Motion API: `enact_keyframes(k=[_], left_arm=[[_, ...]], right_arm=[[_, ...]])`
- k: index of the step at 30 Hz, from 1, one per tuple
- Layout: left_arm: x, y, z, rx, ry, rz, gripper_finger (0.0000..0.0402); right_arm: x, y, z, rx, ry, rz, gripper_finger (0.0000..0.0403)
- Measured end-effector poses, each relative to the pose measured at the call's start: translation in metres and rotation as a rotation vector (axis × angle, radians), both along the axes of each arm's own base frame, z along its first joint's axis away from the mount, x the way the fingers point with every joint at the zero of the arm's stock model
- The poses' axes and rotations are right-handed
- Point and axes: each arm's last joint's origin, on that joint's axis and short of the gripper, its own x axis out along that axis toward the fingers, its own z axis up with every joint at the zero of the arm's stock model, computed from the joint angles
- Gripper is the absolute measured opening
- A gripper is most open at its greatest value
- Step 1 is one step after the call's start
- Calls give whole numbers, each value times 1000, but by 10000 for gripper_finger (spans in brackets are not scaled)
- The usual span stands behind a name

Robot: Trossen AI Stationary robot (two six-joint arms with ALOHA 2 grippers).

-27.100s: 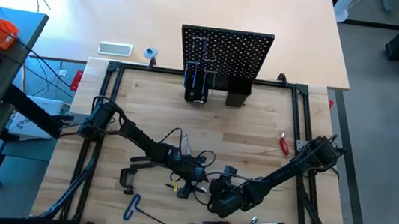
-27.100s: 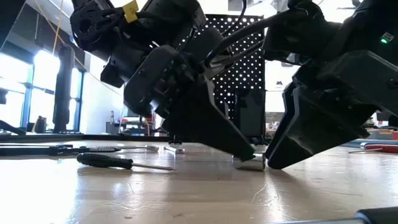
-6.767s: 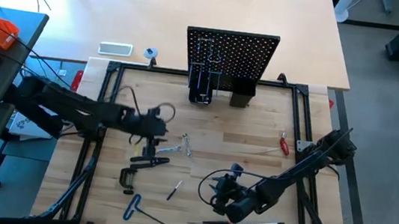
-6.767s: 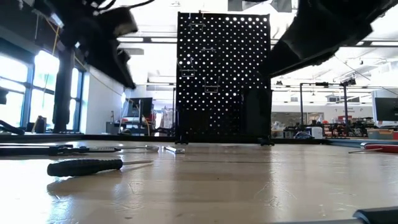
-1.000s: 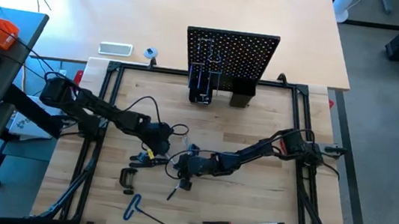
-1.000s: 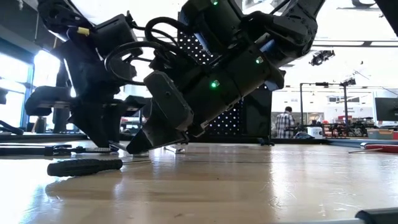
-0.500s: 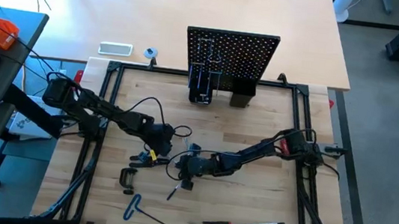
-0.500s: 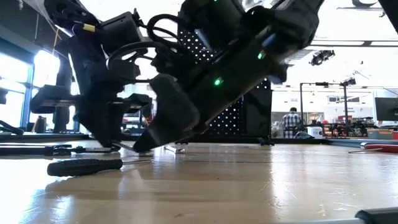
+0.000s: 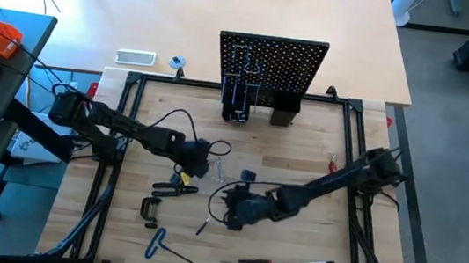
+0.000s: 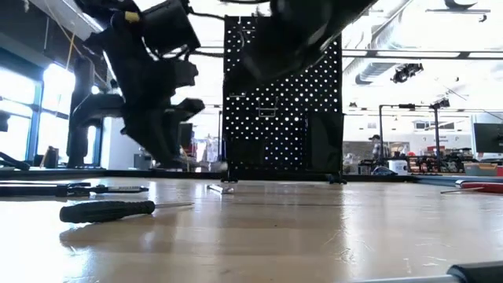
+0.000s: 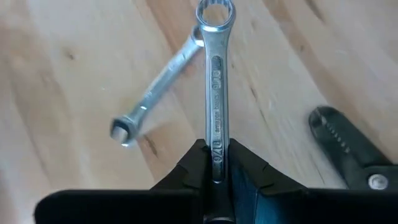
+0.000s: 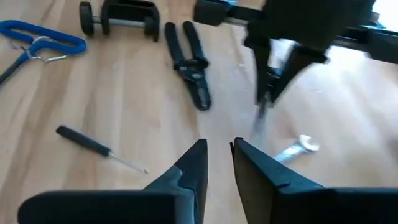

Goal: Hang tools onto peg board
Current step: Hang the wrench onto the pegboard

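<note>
A silver wrench (image 11: 216, 118), clamped by its shank in the left claw (image 11: 214, 163), hangs just above the desk (image 9: 302, 161) over a second wrench (image 11: 155, 93); carrying it to a hook on the peg board (image 9: 273, 65) looks next. The right claw (image 12: 217, 152) hovers empty, fingers slightly apart. Holder boxes (image 9: 255, 107) stand at the board's base, contents unclear.

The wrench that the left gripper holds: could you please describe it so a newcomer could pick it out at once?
On the wooden table, in front of the peg board, the left gripper is shut on a silver wrench, ring end pointing away. A second silver wrench lies loose on the wood beside it; the black-handled pliers lie nearby.
</note>
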Motion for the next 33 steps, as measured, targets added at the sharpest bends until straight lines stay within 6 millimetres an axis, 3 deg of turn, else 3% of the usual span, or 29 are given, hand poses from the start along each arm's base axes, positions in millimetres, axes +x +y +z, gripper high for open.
enact_keyframes(k=[10,24,29,33], left_arm=[[-4,13,51,160,-263,224,29],[-29,56,152,345,-960,694,29],[-30,69,162,431,-1040,735,29],[-23,78,164,516,-993,759,29]], right_arm=[[-51,24,34,-113,-9,-143,71],[-77,48,36,-155,-60,-193,71],[-79,51,37,-168,-73,-195,71],[-78,51,37,-174,-78,-201,71]])
